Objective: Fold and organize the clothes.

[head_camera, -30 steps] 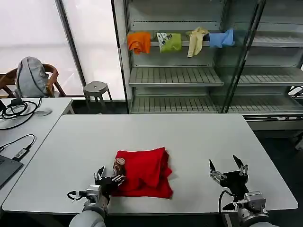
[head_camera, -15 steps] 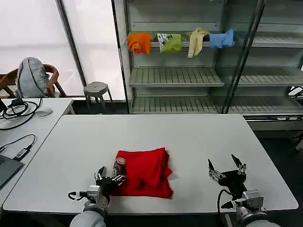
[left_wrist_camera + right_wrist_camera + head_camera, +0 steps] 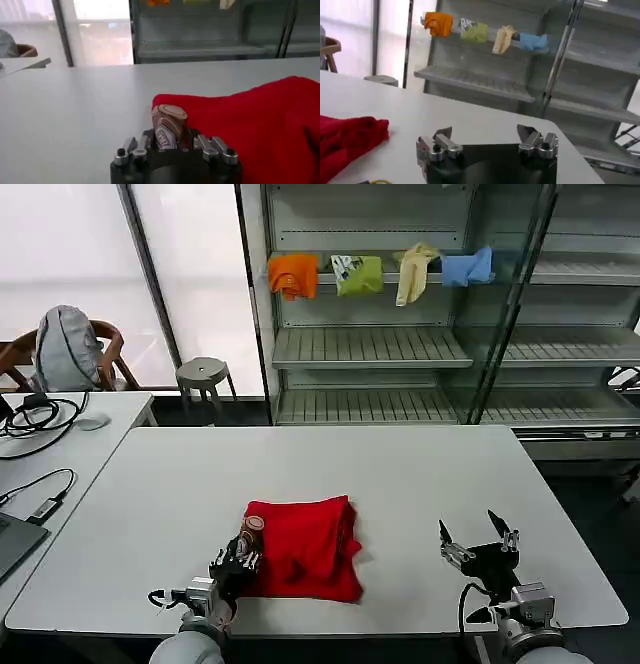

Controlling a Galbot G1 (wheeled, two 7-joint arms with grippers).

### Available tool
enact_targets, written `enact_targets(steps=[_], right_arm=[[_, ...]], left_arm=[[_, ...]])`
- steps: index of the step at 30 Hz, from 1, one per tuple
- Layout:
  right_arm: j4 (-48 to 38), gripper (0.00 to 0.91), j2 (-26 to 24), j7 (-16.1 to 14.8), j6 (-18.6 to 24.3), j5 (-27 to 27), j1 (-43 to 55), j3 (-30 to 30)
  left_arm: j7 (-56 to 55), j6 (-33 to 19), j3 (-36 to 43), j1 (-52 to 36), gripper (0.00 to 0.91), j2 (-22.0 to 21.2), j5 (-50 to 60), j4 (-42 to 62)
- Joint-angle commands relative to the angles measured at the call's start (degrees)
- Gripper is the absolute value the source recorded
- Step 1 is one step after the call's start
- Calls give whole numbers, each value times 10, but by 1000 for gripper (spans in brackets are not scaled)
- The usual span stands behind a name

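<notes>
The clothes are one bright red T-shirt point(image 3: 305, 549), folded into a thick bundle near the front of the white table point(image 3: 400, 474). A brown printed fold sticks up at its left edge. My left gripper point(image 3: 234, 564) is at that edge, and its fingers hold the brown fold point(image 3: 169, 125) between them. In the left wrist view the T-shirt point(image 3: 250, 115) spreads away behind the left gripper point(image 3: 169, 142). My right gripper point(image 3: 478, 542) hovers open and empty near the table's front right, well clear of the shirt. The right wrist view shows the right gripper point(image 3: 485, 132) with the T-shirt point(image 3: 345, 137) off to one side.
Behind the table stand metal shelves, with orange point(image 3: 293, 272), green point(image 3: 358, 272), cream point(image 3: 412, 272) and blue point(image 3: 468, 266) small garments on an upper shelf. A second table point(image 3: 60, 444) with cables adjoins on the left. A stool point(image 3: 203, 371) and a chair with a backpack point(image 3: 65, 344) stand behind it.
My left gripper has moved down a little at the shirt's left edge and its fingers have drawn together on the brown fold. The right gripper has barely moved.
</notes>
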Motion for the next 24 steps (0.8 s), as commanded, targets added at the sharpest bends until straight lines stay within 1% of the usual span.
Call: enact_targets(steps=[1, 5, 7, 9, 13, 15, 16, 18, 19, 20, 21, 22, 24], right_arm=[[0, 907, 1, 0, 0, 0, 0, 0], [0, 907, 3, 0, 0, -1, -2, 0], [1, 907, 4, 0, 0, -1, -3, 0], [1, 907, 5, 1, 0, -1, -2, 0], [4, 907, 5, 0, 0, -2, 1, -2], [6, 907, 4, 0, 0, -1, 1, -3], [6, 907, 4, 0, 0, -1, 2, -3], [6, 907, 4, 0, 0, -1, 4, -4], [6, 907, 5, 0, 0, -1, 4, -5], [5, 907, 5, 0, 1, -1, 5, -6], [5, 907, 6, 0, 2, -1, 7, -9], [4, 907, 8, 0, 3, -1, 9, -11], [3, 907, 11, 1, 3, -1, 13, -17]], left_arm=[[13, -8, -3, -1, 10, -1, 0, 7], [23, -14, -10, -2, 10, 1, 0, 9], [32, -26, -18, -1, 20, 3, 0, 9], [37, -26, -29, -2, 10, 6, -4, 4], [67, -16, -93, -1, 10, 33, -33, -31], [79, -2, -134, 2, 20, 58, -60, -56], [89, 7, -161, 5, 10, 74, -68, -62], [109, 23, -217, 11, 10, 113, -88, -72], [121, 24, -243, 13, 10, 133, -101, -72], [131, 24, -282, 20, 10, 147, -111, -69], [142, 24, -324, 28, 10, 170, -112, -66], [149, 24, -347, 31, 10, 177, -108, -60], [170, 24, -398, 55, 20, 213, -103, -47]])
